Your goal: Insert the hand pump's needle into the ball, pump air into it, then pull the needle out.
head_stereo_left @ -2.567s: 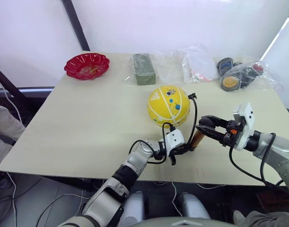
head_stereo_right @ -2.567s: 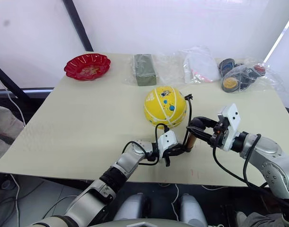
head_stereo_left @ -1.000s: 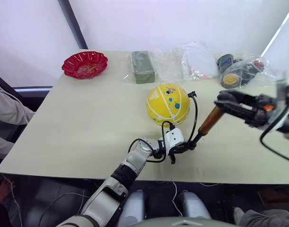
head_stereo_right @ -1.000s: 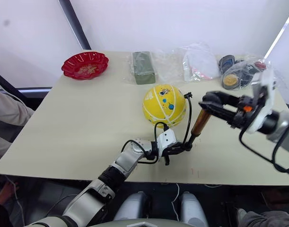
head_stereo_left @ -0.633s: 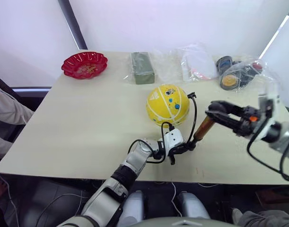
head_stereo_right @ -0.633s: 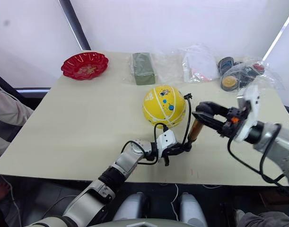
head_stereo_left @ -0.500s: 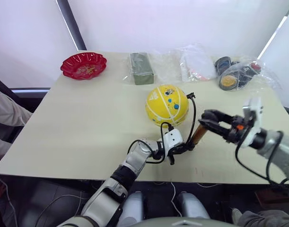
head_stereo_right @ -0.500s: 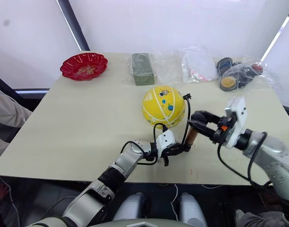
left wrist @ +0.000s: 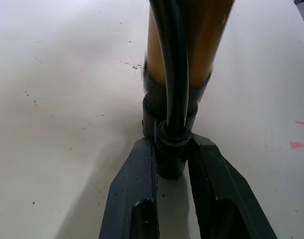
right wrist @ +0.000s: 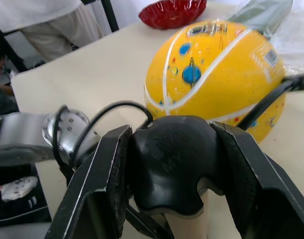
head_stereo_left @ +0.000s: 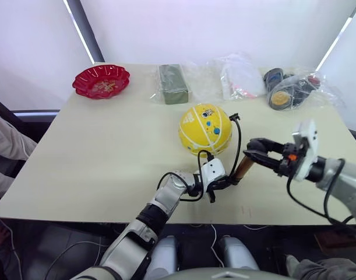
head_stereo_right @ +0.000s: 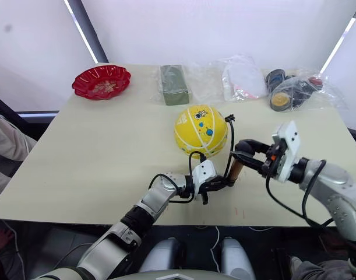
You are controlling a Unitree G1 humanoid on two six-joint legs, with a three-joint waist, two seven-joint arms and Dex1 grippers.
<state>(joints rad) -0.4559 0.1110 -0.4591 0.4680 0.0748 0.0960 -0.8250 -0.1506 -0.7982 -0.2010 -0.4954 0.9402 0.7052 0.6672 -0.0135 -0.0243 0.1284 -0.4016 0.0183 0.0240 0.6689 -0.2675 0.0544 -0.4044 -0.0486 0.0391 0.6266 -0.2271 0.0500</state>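
The pump [head_stereo_left: 243, 167] base is clamped by the left gripper [head_stereo_left: 224, 184], its handle [right wrist: 174, 162] by the right gripper [head_stereo_left: 251, 151]; the ball [head_stereo_left: 205, 129] lies just beyond, bare table [head_stereo_left: 108, 140] leftward.

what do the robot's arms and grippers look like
Both arms are silver-grey metal with black joints and loose black cables. Each wrist carries a white block. The left gripper and right gripper each have two black fingers; orange marks show near the right gripper's base.

Ball [head_stereo_left: 205, 129] yellow, white stripes, blue prints; hand pump [head_stereo_left: 244, 166] gold-bronze, black handle; bowl [head_stereo_left: 101, 81] red.
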